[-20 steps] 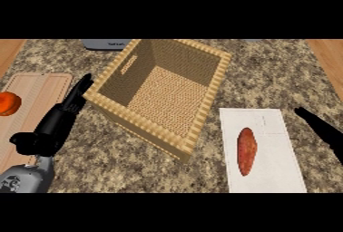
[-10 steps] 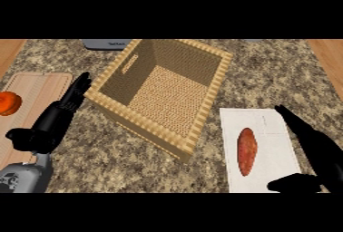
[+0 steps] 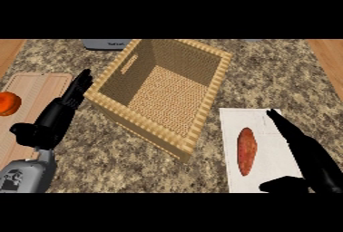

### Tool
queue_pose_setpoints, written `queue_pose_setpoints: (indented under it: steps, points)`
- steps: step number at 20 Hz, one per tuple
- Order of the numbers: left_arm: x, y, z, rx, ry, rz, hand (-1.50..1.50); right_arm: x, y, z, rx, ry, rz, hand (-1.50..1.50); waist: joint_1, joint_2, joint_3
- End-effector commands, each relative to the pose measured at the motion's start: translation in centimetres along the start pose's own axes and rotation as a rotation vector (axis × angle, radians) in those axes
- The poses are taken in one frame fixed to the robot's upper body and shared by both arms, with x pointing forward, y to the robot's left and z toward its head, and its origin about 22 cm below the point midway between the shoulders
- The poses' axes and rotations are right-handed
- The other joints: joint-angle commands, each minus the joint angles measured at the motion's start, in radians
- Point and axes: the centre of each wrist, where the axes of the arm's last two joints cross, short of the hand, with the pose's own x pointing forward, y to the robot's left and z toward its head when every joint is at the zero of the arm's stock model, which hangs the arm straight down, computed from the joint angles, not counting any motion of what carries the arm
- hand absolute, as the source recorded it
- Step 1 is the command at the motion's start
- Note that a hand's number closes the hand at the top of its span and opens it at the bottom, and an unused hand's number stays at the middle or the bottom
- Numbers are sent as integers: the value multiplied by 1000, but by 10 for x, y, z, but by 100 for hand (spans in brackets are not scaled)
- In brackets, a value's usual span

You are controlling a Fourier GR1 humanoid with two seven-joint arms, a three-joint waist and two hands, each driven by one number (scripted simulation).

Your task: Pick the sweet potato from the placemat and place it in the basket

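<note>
An orange round object (image 3: 7, 103) at the counter's left edge is cut off by the frame. A grey item (image 3: 106, 44) at the far edge is partly hidden behind the basket (image 3: 144, 127) and cannot be identified. The placemat's (image 3: 231, 131) right side is covered by the right hand (image 3: 309, 159).

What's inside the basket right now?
In the basket only its woven floor shows, nothing on it. Its near wall may cover a strip. The sweet potato lies on the placemat.
</note>
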Motion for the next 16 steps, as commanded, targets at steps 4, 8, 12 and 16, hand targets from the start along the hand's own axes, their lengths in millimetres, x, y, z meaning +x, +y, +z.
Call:
queue_pose_setpoints:
  steps: [4, 8, 12, 16]
  points:
    - [-2, -10, -9, -3, -4, 8, 0, 22, -5, 3, 18, -17, -10, -150, -1, 0, 0]
    - [8, -24, 8, 4, -10, 0, 0, 11, -9, 10, 16, 30, 28, -150, 0, -1, 0]
    - [-8, 0, 0, -4, -18, 5, 0, 11, 5, -12, 45, 46, 83, -150, 1, 0, 0]
    - [-9, -9, 2, -2, 11, 20, 0, 12, 23, -26, 48, 39, 81, -150, 2, 0, 0]
